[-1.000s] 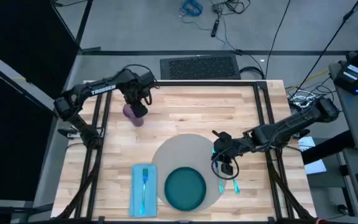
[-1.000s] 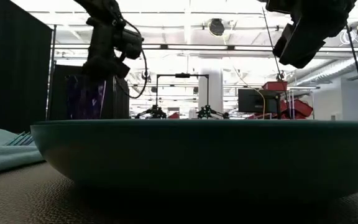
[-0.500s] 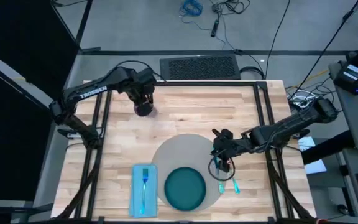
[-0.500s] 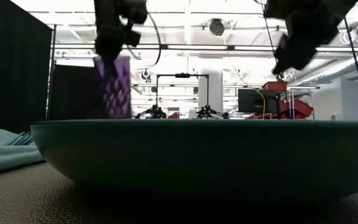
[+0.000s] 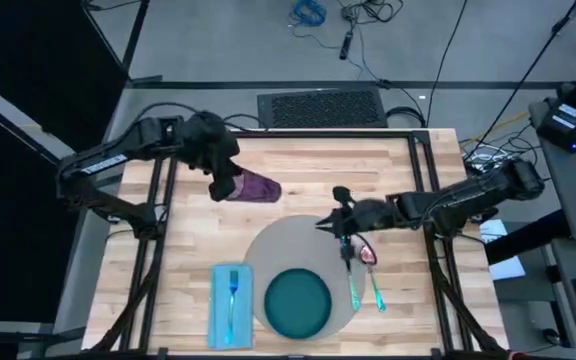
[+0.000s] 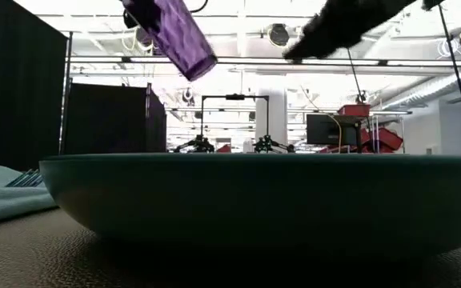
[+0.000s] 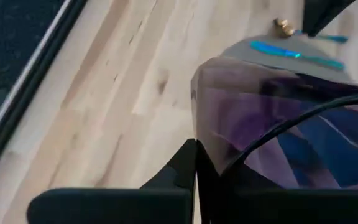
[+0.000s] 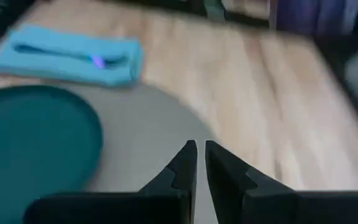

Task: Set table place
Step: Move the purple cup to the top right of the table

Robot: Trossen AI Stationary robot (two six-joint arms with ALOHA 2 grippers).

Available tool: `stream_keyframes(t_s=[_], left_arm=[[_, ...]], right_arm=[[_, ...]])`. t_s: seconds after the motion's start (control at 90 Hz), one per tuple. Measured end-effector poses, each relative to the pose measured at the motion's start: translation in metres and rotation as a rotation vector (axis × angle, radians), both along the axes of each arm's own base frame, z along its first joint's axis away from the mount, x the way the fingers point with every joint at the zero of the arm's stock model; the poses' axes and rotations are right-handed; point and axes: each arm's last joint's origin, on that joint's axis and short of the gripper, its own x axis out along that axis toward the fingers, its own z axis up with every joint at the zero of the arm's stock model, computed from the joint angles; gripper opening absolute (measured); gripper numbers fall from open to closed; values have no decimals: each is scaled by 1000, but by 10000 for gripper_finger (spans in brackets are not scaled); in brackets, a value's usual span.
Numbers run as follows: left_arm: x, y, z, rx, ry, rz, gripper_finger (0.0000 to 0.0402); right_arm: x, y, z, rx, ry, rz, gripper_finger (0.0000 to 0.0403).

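One round grey placemat (image 5: 303,248) lies near the front edge of the light-wood table (image 5: 298,165), roughly at its middle, carrying a dark teal plate (image 5: 297,303) on its front half. A light blue napkin (image 5: 231,305) rests just beside the mat's left rim with a blue fork (image 5: 233,293) on top, while a teal knife (image 5: 353,285) and spoon (image 5: 373,280) lie along the mat's right rim. Above the mat's rear right rim hangs the right gripper (image 5: 330,222), its two dark fingers (image 8: 185,163) drawn close together with only a thin gap between them and nothing held. Toward the rear left part of the table, the left gripper (image 5: 225,180) clamps a translucent purple cup (image 5: 256,186), tipped over on its side and raised clear of the wood; in the low view the cup (image 6: 174,34) hangs tilted high above the plate's rim (image 6: 254,164). Beyond the table's rear edge, a dark floor mat (image 5: 320,106) and loose cables (image 5: 348,20) cover the grey floor.
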Motion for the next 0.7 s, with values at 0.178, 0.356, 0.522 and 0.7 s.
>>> stream_keyframes(t_s=[0.178,0.356,0.522,0.7], left_arm=[[8,-15,-3,7,19,-34,0],[16,-25,-5,38,13,-66,0],[16,-25,-5,49,16,-61,0],[15,-25,-5,57,25,-72,0]], right_arm=[[-4,-34,17,-11,-89,-54,20],[-6,-61,33,53,-231,-188,21],[-6,-78,31,145,-234,-248,61],[-7,-89,31,259,-245,-255,174]])
